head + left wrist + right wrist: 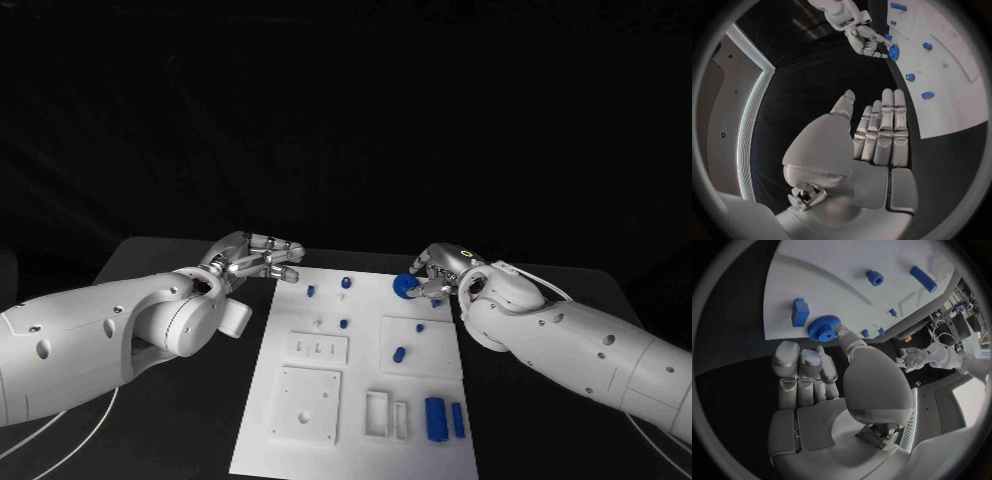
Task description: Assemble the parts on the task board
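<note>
Right now I see my right hand (437,272) pinching a blue gear (407,286) at the far right corner of the task board (361,420), just above its edge. My left hand (257,256) hangs over the black counter (173,262) just off the board's far left corner, fingers straight and together, holding nothing. Other small blue parts (398,353) sit on the board.

The task board (289,440) is set mid-table, between the hands — the left hand (260,258) off its far left corner, the right hand (437,272) at its far right edge, where a gear (407,286) is held.
</note>
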`<state>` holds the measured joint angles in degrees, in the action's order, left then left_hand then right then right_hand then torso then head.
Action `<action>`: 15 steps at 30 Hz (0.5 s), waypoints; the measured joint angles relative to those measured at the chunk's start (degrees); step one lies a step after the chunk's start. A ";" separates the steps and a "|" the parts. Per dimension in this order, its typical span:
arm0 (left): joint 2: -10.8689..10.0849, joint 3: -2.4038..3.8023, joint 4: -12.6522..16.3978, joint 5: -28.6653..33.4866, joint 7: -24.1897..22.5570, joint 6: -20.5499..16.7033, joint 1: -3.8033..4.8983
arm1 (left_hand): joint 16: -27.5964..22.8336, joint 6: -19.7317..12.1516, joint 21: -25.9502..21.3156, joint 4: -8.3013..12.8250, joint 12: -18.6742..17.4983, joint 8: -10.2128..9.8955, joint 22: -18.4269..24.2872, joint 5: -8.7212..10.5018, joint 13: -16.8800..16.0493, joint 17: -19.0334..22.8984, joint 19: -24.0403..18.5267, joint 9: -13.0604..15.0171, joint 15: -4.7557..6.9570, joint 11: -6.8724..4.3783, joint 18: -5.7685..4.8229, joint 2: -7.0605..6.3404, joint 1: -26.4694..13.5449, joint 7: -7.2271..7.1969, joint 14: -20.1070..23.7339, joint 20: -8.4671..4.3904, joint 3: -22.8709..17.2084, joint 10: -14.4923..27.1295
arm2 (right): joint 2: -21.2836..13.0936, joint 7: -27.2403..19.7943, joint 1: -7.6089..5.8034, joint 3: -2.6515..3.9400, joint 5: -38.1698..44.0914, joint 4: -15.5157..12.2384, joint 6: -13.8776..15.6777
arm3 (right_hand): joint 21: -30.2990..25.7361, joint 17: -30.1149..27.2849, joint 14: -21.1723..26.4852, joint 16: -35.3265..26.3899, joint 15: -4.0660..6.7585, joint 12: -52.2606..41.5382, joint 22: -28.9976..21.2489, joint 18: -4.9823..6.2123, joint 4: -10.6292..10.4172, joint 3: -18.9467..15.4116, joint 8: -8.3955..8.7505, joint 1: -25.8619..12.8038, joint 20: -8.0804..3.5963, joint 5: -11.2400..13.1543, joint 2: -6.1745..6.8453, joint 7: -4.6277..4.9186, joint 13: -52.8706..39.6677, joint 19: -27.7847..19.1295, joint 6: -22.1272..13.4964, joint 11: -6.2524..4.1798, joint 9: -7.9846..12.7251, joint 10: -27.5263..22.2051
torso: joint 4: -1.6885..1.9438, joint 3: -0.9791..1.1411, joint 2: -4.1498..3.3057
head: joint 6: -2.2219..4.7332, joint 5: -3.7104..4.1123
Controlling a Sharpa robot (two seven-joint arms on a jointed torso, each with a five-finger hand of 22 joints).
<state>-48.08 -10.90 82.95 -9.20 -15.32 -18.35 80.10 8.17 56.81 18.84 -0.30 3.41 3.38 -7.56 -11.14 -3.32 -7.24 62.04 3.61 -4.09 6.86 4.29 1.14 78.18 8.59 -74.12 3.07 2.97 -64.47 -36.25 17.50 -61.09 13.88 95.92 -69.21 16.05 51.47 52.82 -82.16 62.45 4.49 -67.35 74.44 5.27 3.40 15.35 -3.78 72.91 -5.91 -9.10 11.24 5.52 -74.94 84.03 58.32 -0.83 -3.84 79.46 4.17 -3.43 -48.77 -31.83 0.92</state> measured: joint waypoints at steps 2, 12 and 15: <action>0.00 0.00 0.00 -0.02 0.01 0.01 0.00 | 0.00 0.00 0.00 0.00 0.00 0.00 0.00 0.00 0.00 0.00 0.00 0.00 0.00 0.00 0.00 0.00 0.00 0.00 0.00 0.00 0.00 0.00 | 0.30 0.01 0.00 0.01 -0.05 0.42 -0.28 | 0.00 0.00 0.00 0.00 0.00 0.00 0.05 0.00 0.00 0.00 0.00 0.00 0.00 0.00 0.00 0.00 0.00 0.00 0.00 0.00 0.00 0.00 | -0.04 0.02 -0.01 | -0.04 -0.13; 0.01 0.01 0.01 -0.14 0.07 0.01 0.00 | 0.00 0.00 0.00 0.00 0.00 0.00 0.00 0.00 0.00 0.00 0.00 0.00 0.00 0.00 0.00 0.00 0.00 0.00 0.00 0.00 0.00 0.00 | 1.26 0.07 0.00 0.04 -0.25 2.09 -1.50 | 0.00 -0.01 0.00 0.00 0.00 -0.10 0.28 0.00 0.00 0.00 0.00 0.00 0.00 0.23 0.00 0.00 0.01 0.00 0.00 0.21 0.00 0.21 | -0.08 0.08 -0.02 | -0.12 -0.48; 0.05 0.01 0.00 -0.17 0.08 0.01 0.00 | 0.00 0.00 0.00 0.00 0.00 0.00 0.00 0.00 0.00 0.00 0.00 0.00 0.00 0.00 0.00 0.00 0.00 0.00 0.00 0.00 0.00 0.00 | 1.43 0.07 -0.06 0.08 -0.27 2.35 -1.64 | -0.01 0.12 -0.04 0.00 -0.04 -1.13 0.48 0.00 -0.18 0.18 0.01 0.00 0.00 0.23 0.00 0.00 0.01 0.00 0.00 0.51 0.01 0.51 | -0.10 0.08 -0.02 | -0.10 -0.49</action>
<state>-48.03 -10.89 82.96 -9.37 -15.24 -18.34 80.10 8.17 56.81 18.84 -0.30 3.41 3.38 -7.56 -11.14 -3.32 -7.24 62.04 3.61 -4.09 6.86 4.29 1.14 78.18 8.59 -74.12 3.07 2.97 -64.47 -34.82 17.57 -61.15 13.96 95.65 -66.86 14.41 51.46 52.94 -82.20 62.45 4.45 -68.49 74.92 5.27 3.21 15.54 -3.77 72.91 -5.91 -8.87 11.24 5.52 -74.93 84.03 58.32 -0.32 -3.82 79.97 4.06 -3.35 -48.78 -31.94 0.43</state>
